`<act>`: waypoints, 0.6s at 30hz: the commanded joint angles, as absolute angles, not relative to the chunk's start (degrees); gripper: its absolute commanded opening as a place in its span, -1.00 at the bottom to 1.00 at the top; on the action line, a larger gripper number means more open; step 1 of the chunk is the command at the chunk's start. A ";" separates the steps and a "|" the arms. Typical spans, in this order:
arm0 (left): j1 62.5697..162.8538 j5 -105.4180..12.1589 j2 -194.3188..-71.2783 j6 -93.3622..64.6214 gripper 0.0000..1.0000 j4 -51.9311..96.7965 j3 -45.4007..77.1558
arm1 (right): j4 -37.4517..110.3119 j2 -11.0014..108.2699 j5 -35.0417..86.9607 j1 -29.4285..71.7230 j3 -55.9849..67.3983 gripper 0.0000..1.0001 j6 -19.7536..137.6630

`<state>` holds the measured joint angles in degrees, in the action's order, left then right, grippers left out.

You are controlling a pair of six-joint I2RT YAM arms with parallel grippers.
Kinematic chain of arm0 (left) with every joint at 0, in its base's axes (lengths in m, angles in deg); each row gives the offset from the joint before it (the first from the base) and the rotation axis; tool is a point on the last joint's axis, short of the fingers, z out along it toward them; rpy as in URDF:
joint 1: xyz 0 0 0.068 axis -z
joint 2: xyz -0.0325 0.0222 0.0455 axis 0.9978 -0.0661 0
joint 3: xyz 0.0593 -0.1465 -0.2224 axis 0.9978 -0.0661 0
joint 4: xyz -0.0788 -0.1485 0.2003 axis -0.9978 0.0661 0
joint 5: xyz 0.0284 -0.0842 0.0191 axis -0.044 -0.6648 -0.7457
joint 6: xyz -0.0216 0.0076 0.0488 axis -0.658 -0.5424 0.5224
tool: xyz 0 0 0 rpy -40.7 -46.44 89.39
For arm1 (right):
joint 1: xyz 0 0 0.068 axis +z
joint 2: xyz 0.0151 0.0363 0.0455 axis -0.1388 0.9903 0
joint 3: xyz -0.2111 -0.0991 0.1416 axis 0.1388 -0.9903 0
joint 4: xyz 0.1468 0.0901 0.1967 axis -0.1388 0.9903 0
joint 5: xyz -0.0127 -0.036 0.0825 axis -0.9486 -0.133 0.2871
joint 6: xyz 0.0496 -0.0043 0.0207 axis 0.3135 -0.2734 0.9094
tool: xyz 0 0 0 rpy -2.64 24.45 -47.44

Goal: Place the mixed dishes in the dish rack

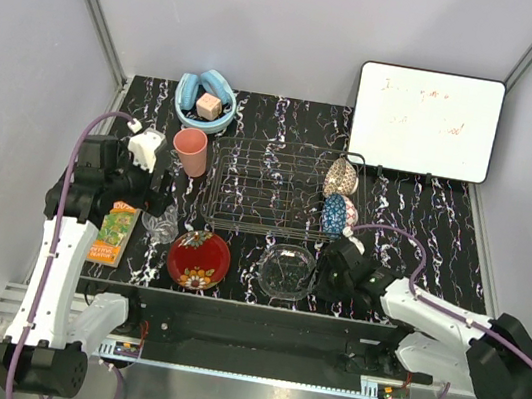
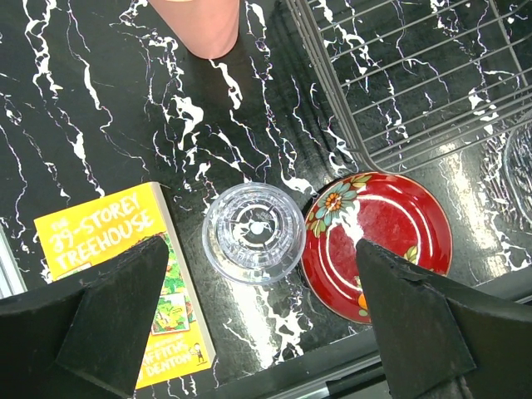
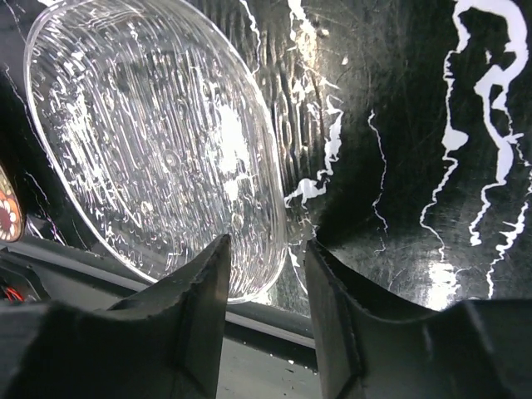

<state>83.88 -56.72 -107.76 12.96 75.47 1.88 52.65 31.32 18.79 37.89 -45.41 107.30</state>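
I've brought the right tool (image 3: 264,274) low to the near right edge of the clear glass bowl (image 3: 158,150), which sits on the desk (image 1: 422,234) just near of the dish rack (image 1: 268,188). There's a finger on either side of the thin rim, the only purchase it offers. The jaws are narrowed, though I cannot tell if they pinch yet. My left arm reaches over the clear glass tumbler (image 2: 252,233), its tool (image 2: 259,249) spread wide and empty.

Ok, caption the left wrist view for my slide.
Open left gripper poised above the clear glass tumbler, red floral bowl beside it, dish rack corner beyond.
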 commanded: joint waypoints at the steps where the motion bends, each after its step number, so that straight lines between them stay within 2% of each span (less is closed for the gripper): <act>1: 84.02 -56.39 -108.63 14.52 0.98 73.84 4.88 | 50.86 32.33 16.39 38.34 -43.82 -0.09 109.53; 4: 84.02 -56.39 -109.33 14.61 0.98 73.49 4.79 | 50.95 32.50 15.95 38.34 -43.74 -0.27 109.80; 7: 84.02 -56.04 -109.60 14.52 0.98 73.05 4.44 | 51.04 32.24 15.77 38.69 -43.74 -0.53 109.88; 8: 84.02 -56.12 -109.43 14.52 0.98 73.05 4.35 | 51.21 31.98 15.42 38.95 -43.82 -0.69 109.88; 9: 84.02 -56.12 -109.51 14.44 0.98 73.05 4.18 | 51.74 31.54 14.64 39.56 -43.82 -0.75 110.23; 15: 84.02 -55.68 -108.55 14.44 0.98 73.05 4.26 | 54.20 25.49 11.99 42.29 -44.79 -1.00 112.08; 18: 84.02 -55.77 -108.19 14.09 0.98 73.05 4.70 | 56.05 22.41 10.59 43.70 -44.79 -1.00 112.61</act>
